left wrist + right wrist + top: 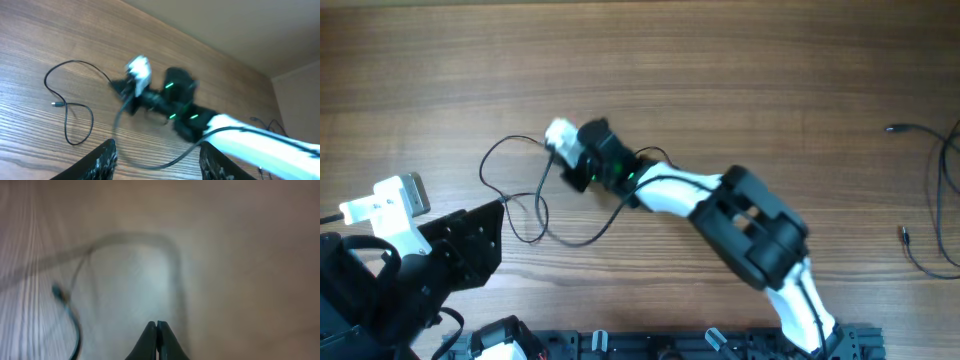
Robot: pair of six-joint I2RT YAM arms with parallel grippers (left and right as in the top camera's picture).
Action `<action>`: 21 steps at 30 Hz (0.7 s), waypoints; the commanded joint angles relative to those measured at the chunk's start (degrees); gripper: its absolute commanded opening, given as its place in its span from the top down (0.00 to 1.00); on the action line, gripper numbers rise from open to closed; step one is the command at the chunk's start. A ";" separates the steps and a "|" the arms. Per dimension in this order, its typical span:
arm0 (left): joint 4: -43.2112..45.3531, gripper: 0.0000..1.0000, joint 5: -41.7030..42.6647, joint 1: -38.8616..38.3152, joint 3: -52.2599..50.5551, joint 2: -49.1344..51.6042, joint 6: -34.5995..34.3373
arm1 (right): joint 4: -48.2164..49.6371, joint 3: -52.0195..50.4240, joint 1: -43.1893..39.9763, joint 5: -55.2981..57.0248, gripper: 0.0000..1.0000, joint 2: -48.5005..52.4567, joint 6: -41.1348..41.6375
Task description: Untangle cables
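A thin black cable (510,200) lies in loose loops on the wooden table left of centre, with a small plug end (56,104) showing in the left wrist view. My right gripper (558,142) is down at the upper right end of these loops. Its fingers (157,326) are pressed together, and no strand shows between them. A blurred stretch of cable (70,315) lies to their left. My left gripper (157,162) hangs open above the table at the lower left (385,205), with the right arm's hanging camera cable showing across the gap and nothing held.
More thin black cables (930,190) lie at the table's right edge. The right arm (750,225) reaches diagonally from the front edge toward the centre. Black arm bases and fittings (620,345) line the front edge.
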 commanded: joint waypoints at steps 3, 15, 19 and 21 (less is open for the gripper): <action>-0.02 0.45 1.11 0.31 0.15 0.20 -0.09 | -0.81 0.31 -6.73 -1.66 0.96 -11.28 0.02; -0.07 0.45 1.11 0.31 0.15 0.20 -0.07 | 9.60 0.31 -3.28 -1.84 0.37 1.57 5.29; -0.81 0.45 1.11 0.31 0.15 0.20 -0.07 | 15.74 0.37 -3.06 -3.41 0.42 6.84 10.99; -1.07 0.44 1.09 0.31 0.15 0.20 -0.07 | 17.00 0.39 -2.97 -4.17 0.46 8.04 11.52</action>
